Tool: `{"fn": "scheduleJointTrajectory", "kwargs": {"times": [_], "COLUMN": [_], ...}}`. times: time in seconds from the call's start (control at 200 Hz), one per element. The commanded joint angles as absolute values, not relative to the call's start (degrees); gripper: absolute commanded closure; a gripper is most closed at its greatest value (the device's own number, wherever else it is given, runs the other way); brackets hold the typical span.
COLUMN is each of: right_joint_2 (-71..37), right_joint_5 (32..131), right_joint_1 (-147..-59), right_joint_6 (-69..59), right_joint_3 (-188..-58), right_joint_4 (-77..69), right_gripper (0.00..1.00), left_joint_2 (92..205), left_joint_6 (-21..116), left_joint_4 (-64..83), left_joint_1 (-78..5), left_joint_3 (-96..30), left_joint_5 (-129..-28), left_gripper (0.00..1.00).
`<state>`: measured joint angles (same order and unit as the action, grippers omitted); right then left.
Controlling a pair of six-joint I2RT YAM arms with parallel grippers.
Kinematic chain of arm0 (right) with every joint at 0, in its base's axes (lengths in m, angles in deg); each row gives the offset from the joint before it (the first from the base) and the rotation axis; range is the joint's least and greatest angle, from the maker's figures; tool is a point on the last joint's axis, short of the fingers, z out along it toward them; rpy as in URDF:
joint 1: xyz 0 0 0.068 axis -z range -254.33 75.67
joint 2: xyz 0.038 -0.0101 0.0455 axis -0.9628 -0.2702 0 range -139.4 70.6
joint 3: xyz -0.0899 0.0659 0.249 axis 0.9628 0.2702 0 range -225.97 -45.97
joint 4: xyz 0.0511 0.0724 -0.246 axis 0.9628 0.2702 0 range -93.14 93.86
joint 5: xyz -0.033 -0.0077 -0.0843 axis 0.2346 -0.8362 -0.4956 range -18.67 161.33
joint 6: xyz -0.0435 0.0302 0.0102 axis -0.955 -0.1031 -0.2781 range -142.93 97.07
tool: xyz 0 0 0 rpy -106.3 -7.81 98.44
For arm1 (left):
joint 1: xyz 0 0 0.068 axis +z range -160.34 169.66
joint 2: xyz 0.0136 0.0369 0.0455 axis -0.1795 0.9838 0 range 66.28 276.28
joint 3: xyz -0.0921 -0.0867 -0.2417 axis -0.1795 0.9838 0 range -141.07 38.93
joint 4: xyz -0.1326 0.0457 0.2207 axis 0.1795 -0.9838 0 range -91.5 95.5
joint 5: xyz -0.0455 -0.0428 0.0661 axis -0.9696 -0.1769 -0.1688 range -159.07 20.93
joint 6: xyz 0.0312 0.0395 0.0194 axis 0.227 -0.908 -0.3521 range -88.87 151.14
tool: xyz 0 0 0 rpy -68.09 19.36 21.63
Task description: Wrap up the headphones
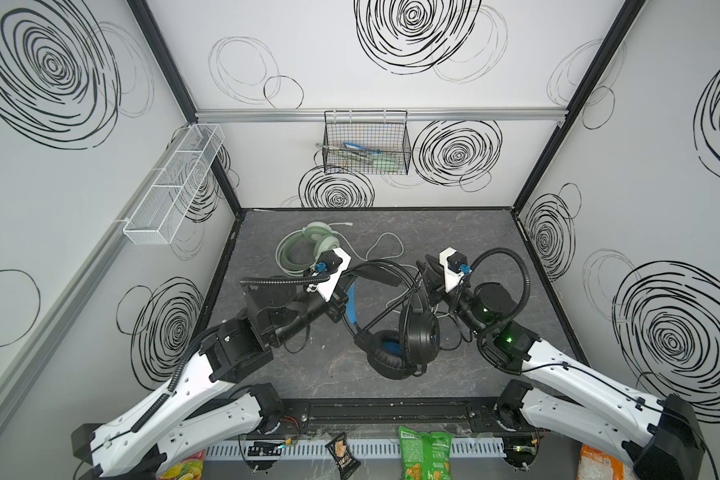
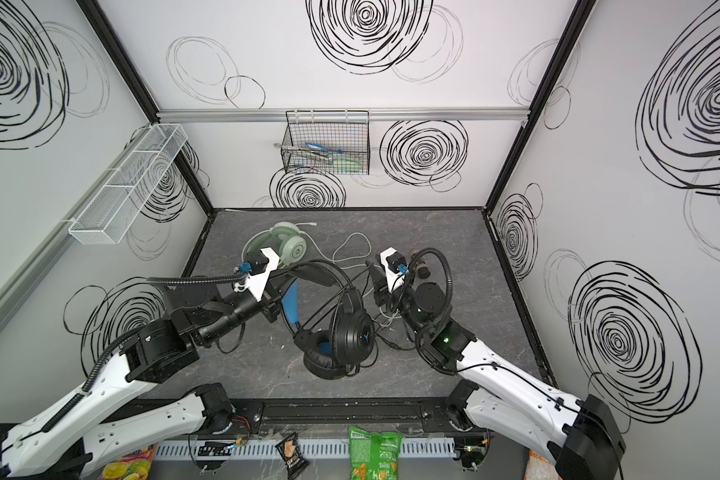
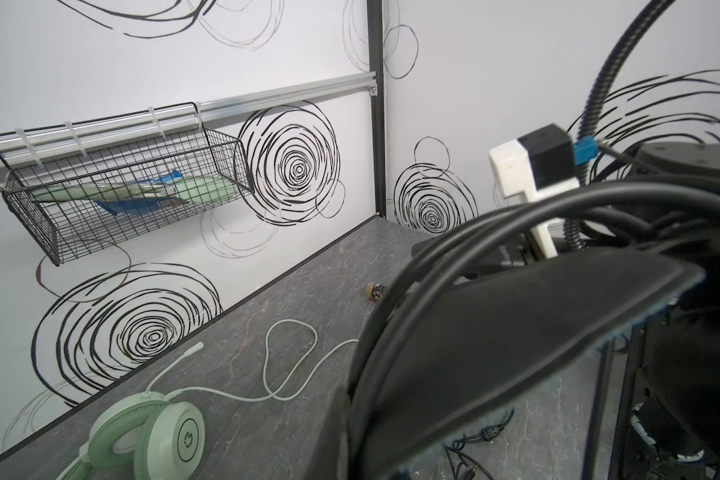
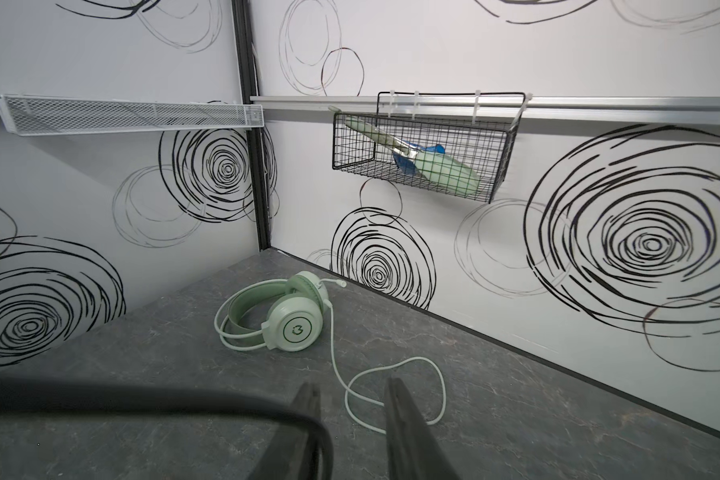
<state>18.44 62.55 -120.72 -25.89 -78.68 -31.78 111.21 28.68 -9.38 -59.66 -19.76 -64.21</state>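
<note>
Arching padded black headphones, glossy and round-cupped

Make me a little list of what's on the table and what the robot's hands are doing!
Left hand: shut on the headband of the black headphones, holding it up
Right hand: open, gripping nothing
Black headphones: mid-table, ear cups hanging above the table
Green headphones: lying at the back, untouched
White cable: loose on the table, not wrapped

**Non-task clutter**

Black wire basket w/ green & blue items hangs ahead-left of right gripper. White mesh tray is far left of it. Small round obj lies near its right on grey table. Snack bags are well behind.
</note>
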Motion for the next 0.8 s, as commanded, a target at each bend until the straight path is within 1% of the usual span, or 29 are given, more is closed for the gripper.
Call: {"fn": "scheduleJointTrajectory", "kwargs": {"times": [0.0, 0.085, 0.185, 0.35, 0.49, 0.57, 0.695, 0.795], "right_joint_2": [17.2, 16.2, 15.5, 15.4, 13.6, 12.5, 10.9, 9.6], "right_joint_5": [69.9, 72.9, 73.4, 73.6, 74.3, 74.9, 75.6, 76.2], "right_joint_1": [-120.4, -120.4, -120.5, -120.4, -120.5, -120.5, -120.5, -120.5], "right_joint_6": [-22.9, -20.8, -18.0, -13.6, -11.1, -9.9, -7.8, -6.7], "right_joint_3": [-77.7, -77.9, -77.3, -74.0, -73.0, -72.2, -71.2, -70.5], "right_joint_4": [-37.3, -37.2, -37.1, -40.8, -42.2, -43.6, -45.9, -47.1], "right_gripper": [0.62, 0.56, 0.55, 0.52, 0.45, 0.46, 0.55, 0.59], "left_joint_2": [110.4, 110.5, 110.8, 111.3, 111.1, 111.4, 111.5, 111.7], "left_joint_6": [33.1, 33.7, 34.2, 35.6, 37.2, 38.1, 39.4, 41.0], "left_joint_4": [-2.3, -2.5, -2.6, -2.3, -0.9, -0.4, 0.7, 1.5], "left_joint_1": [-59.4, -59.4, -59.4, -59.2, -58.8, -58.7, -58.3, -57.8], "left_joint_3": [-23.7, -24.4, -25.2, -26.1, -27.0, -27.7, -28.0, -28.1], "left_joint_5": [-66.3, -66.2, -65.7, -65.9, -66.5, -66.9, -66.9, -66.8], "left_gripper": [1.0, 1.0, 1.0, 1.0, 1.0, 1.0, 1.0, 1.0]}}
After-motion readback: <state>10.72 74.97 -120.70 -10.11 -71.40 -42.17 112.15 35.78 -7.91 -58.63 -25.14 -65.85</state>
